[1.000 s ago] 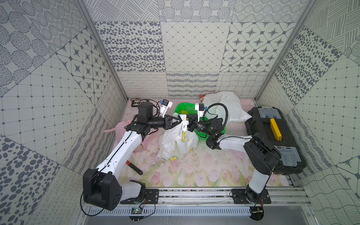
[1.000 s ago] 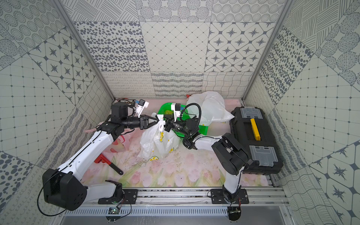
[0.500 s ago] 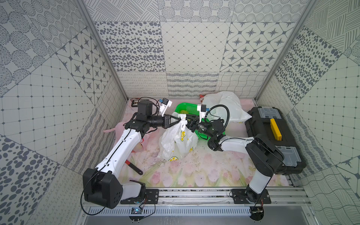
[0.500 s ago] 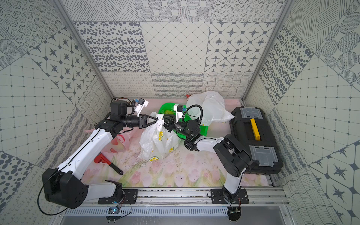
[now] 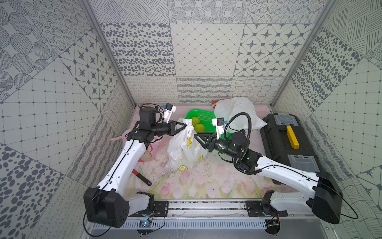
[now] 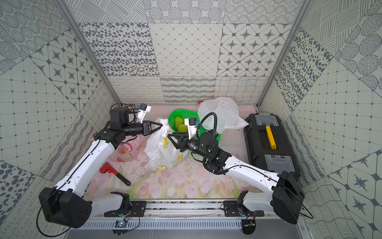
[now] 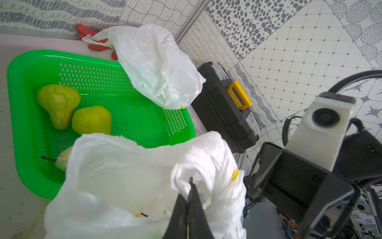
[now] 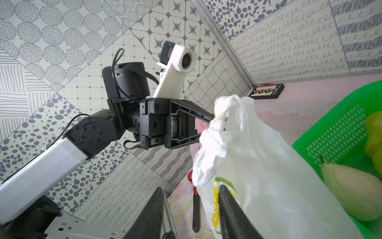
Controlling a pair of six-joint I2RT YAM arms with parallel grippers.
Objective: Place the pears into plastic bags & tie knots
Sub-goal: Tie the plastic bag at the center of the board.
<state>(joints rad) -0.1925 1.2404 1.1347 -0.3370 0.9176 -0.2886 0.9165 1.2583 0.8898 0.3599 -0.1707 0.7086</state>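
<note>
Right end effector [image 5: 198, 140] has let go: jaws parted, empty. Left end effector [image 5: 185, 125] clamps the lemon-print bag [image 5: 182, 151] neck. Knot unconfirmed. Three pears [image 7: 59, 103] still in the green basket [image 7: 134, 115].

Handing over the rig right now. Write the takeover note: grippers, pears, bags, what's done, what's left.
Left gripper: shut on the bunched top of the lemon-print bag.
Right gripper: open beside that bag, holding nothing.
Green basket: two green pears, one pale pear.
Plain white bag behind the basket; pink bag by the left arm.
Done: lemon-print bag holds fruit; knot unconfirmed.
Left: bag the basket pears, tie knots.
</note>
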